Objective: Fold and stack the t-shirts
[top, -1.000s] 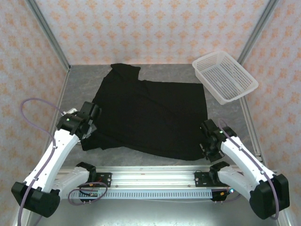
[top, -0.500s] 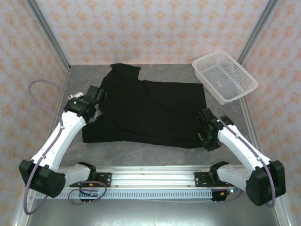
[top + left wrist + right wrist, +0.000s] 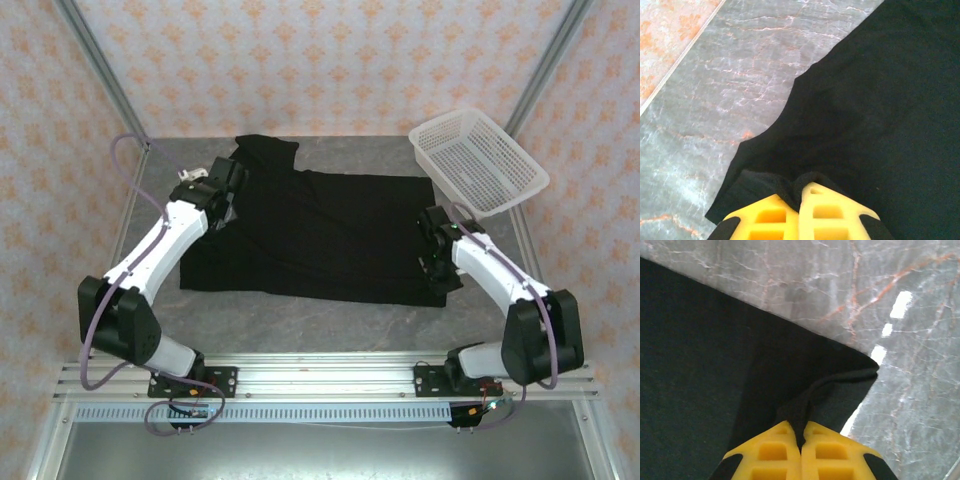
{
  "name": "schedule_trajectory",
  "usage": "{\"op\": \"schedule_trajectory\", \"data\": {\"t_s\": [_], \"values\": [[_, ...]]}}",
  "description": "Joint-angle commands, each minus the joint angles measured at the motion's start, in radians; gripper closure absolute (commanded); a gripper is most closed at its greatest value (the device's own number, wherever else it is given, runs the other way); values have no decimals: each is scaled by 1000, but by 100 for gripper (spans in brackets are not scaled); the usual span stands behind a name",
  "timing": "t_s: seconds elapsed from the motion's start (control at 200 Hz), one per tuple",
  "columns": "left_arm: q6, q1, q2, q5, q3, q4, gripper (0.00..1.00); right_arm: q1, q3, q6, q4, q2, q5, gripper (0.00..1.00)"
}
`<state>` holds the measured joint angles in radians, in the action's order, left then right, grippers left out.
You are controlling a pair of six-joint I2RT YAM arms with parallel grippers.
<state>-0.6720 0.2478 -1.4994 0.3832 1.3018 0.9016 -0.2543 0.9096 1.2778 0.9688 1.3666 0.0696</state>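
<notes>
Pinching the shirt (image 3: pixel 320 235) at two ends, both hands are closed tight on cloth. The left hand (image 3: pixel 226 192) sits at the shirt's far-left edge; in its wrist view the left hand (image 3: pixel 800 192) has a small bunch of black fabric squeezed between the jaws. The right hand (image 3: pixel 438 268) is at the right edge, near corner; its wrist view shows the right hand (image 3: pixel 801 432) clamped on a ridge of cloth that runs out to the shirt's corner.

Likely reason for the paired grip: holding opposite sides lets a layer travel evenly and stay taut, so the fold lands flat, not crumpled. Judged step: mid-fold, nothing stacked yet.

The shirt is partly lifted off the bench (image 3: pixel 330 325) by both hands, mid-bench, plain black side up, no print seen. Its long axis runs left to right across the bench, tilted slightly so the right end sits nearer the arms. A flap pokes out at the far-left corner, probably a sleeve. Neck versus hem end cannot be told, black on black.

The white basket (image 3: pixel 478 162) stands at far right, just beside the shirt's far-right corner, not touching it as far as can be seen.
</notes>
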Motion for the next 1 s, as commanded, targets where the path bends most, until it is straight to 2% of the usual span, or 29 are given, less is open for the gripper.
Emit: {"op": "schedule_trajectory", "data": {"t_s": [0.0, 0.651, 0.991], "values": [[55, -15, -35, 49, 37, -43, 100, 7, 51, -31, -19, 43, -50, 100], [68, -77, -172, 127, 112, -13, 100, 81, 126, -48, -37, 182, -111, 100], [101, -92, -227, 114, 148, -40, 100, 83, 188, -66, -63, 267, -97, 100]]}}
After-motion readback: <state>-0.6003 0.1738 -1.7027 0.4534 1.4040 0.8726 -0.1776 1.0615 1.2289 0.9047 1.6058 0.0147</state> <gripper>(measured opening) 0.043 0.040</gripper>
